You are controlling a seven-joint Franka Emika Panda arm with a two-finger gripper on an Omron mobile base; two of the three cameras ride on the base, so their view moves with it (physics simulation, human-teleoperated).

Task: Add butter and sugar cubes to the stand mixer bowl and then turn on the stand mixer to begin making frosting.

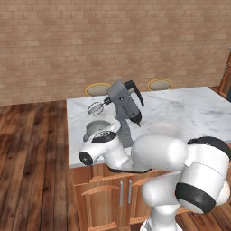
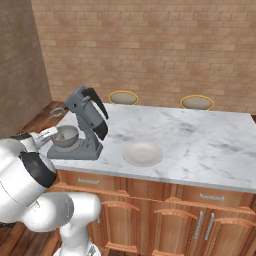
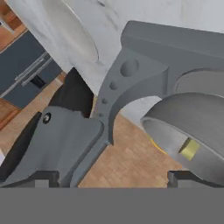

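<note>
Butter (image 3: 190,148) lies inside the stand mixer bowl (image 3: 192,131) on the stand mixer (image 2: 82,127) base, tilted head at ten o'clock, white plate (image 2: 143,153) right of the mixer on the marble surface (image 2: 200,145), fingers (image 3: 41,178) spread wide, holding nothing.

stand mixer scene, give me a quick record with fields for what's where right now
stand mixer: on the marble counter, near its left end, head tilted back, whisk raised
stand mixer bowl: seated on the mixer base
butter: small yellow block inside the bowl
white plate: on the counter, right of the mixer, apart from it
pincer: open, holding nothing, next to the bowl
stools: two behind the counter
</note>
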